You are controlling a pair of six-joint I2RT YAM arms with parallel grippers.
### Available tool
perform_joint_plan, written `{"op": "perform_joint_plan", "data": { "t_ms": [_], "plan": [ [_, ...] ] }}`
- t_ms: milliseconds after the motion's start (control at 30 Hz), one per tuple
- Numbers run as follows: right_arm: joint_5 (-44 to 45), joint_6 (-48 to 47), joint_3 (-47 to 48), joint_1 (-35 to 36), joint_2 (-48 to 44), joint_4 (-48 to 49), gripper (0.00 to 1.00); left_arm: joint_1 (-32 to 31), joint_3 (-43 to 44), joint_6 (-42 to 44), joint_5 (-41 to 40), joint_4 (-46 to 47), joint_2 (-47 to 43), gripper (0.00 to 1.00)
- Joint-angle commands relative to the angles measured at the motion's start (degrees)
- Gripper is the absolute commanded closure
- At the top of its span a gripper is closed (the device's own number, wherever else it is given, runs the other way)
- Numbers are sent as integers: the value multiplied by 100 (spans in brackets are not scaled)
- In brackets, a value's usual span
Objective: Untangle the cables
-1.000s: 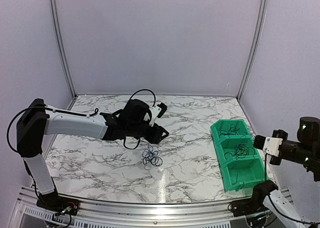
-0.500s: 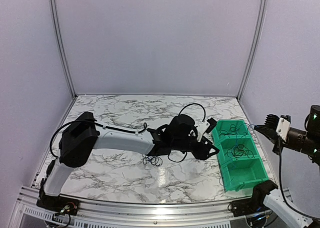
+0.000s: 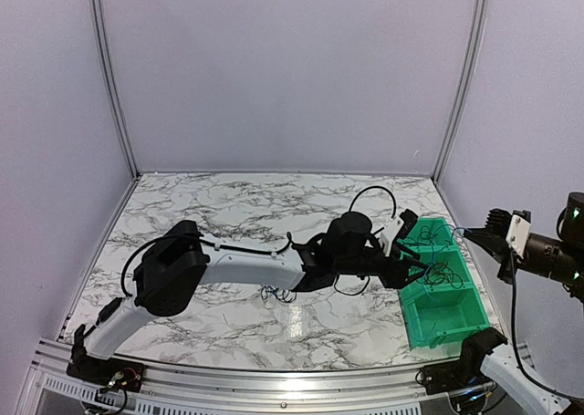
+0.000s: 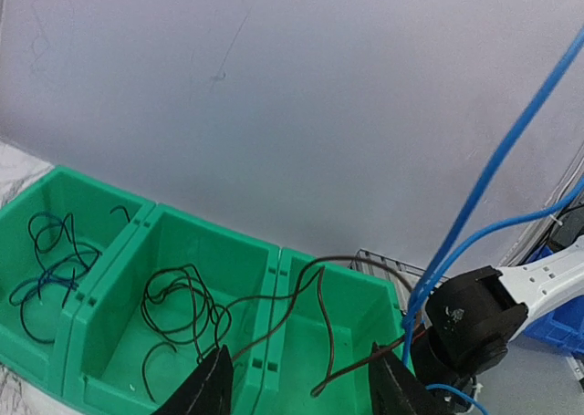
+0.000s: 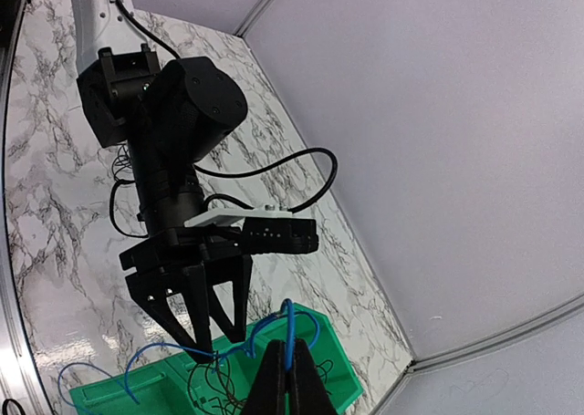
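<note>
Green three-compartment bin (image 3: 431, 329), marble table (image 3: 205, 205), lilac walls (image 3: 292, 68)

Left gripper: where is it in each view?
Top external: left gripper right of centre, at the green bin's edge.
Left wrist: only its fingers show, along the bottom edge, bin above them.
Right wrist: gripper lower centre, pointing down over the bin.
Shared landmark: the green bin.

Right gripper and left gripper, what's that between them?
A blue cable. The right gripper pinches it, and it curves across toward the left gripper. The right wrist view shows it.
</note>
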Motion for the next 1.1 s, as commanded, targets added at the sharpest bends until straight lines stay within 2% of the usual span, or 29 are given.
{"op": "perform_joint_plan", "data": {
  "t_ms": [0, 100, 233, 300, 400, 600, 633, 700, 733, 800, 1067],
  "plan": [
    [-115, 80, 49, -37, -59, 94, 100, -26, 706, -256, -42, 357, 541, 53],
    [-121, 73, 40, -38, -80, 59, 100, -35, 1001, -369, -20, 393, 786, 62],
    [-177, 77, 83, -38, -82, 53, 100, -44, 1323, -509, -67, 439, 1071, 86],
    [-327, 168, 278, -42, -26, 77, 100, -59, 1447, -540, -223, 454, 1212, 94],
    [-577, 515, 784, -38, 143, 211, 100, -70, 1652, -660, -505, 456, 1443, 100],
    [-825, 1046, 1376, -38, 369, 310, 100, -53, 1764, -866, -1186, 460, 1652, 100],
    [-775, 960, 1346, -36, 355, 249, 100, -45, 1754, -903, -1298, 456, 1647, 99],
    [-602, 823, 1201, -37, 261, 160, 100, -44, 1692, -981, -1488, 460, 1616, 75],
    [-502, 768, 1118, -39, 195, 125, 100, -40, 1623, -1002, -1528, 452, 1584, 66],
    [-336, 653, 983, -38, 58, 71, 100, -31, 1392, -1002, -1596, 446, 1449, 55],
    [362, 338, 842, -32, 64, -259, 100, 107, -73, -874, -1681, 446, 427, 43]
  ]
}}
